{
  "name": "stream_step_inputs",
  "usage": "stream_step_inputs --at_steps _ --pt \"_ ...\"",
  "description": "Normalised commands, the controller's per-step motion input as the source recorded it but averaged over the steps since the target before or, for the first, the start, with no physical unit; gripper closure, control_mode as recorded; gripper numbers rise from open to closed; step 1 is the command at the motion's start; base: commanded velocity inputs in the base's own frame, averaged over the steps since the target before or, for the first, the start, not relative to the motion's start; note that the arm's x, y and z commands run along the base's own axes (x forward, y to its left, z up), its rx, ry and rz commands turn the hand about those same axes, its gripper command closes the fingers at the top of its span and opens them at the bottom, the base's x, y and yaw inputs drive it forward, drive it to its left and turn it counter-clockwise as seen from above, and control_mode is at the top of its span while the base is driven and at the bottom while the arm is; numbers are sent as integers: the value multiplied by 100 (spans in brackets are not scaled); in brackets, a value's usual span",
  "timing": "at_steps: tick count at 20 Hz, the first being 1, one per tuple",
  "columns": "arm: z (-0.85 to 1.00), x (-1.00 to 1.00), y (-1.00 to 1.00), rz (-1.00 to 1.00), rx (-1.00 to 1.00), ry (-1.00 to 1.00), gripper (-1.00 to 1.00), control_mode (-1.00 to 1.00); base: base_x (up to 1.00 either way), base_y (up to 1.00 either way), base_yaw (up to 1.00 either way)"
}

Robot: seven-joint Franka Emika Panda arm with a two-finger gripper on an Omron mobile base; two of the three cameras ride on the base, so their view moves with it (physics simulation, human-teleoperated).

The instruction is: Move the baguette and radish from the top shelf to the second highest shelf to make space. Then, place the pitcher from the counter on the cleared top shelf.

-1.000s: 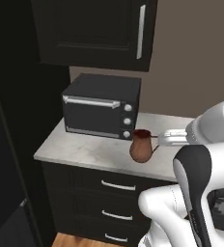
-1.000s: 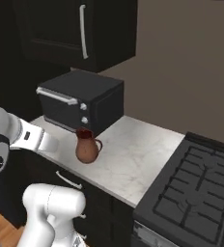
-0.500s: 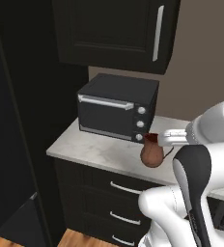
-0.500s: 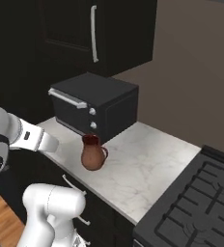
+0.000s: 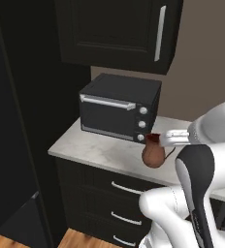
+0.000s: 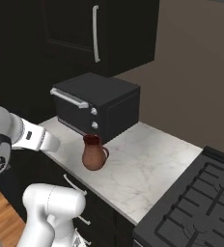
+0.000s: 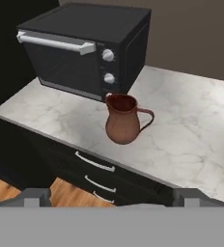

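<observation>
While the arm reaches in from the lower right of the left base view, the pitcher (image 5: 153, 152) stands upright on the bench (image 5: 97, 150), just in front of the right end of a black toaster oven (image 5: 120, 107) and close to the bench's front edge. That spot leaves it easy to approach from the front. Black drawers (image 5: 124, 191) with silver bar handles sit below, and a dark wall cabinet (image 5: 119, 31) hangs above.

From the right base view, the same jug shows its loop handle turned to the right, away from the oven, with bare stone around it on that side. A stove top (image 6: 196, 207) lies well apart at the lower right, so nothing crowds the jug.

Looking along the hand, the claw (image 7: 111, 195) has its two dark tips spread as wide as they go at the bottom corners — holding nothing. The pitcher stands well ahead of them and roughly centred between them, which reads as a lining-up for a grasp rather than a grip already made. Its mouth faces up and its handle points right in this view; the round belly looks wide for the tips, so the narrower neck may be the safer place to take it.
</observation>
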Motion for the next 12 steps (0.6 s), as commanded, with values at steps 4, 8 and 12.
stream_step_inputs --at_steps 4,8,12 --pt "-13 37 -62 13 5 -1 -100 -100 0 0 0" --pt "-2 39 -68 21 1 6 -100 -100 0 0 0" --pt "-24 25 -45 38 0 2 -100 -100 0 0 0"
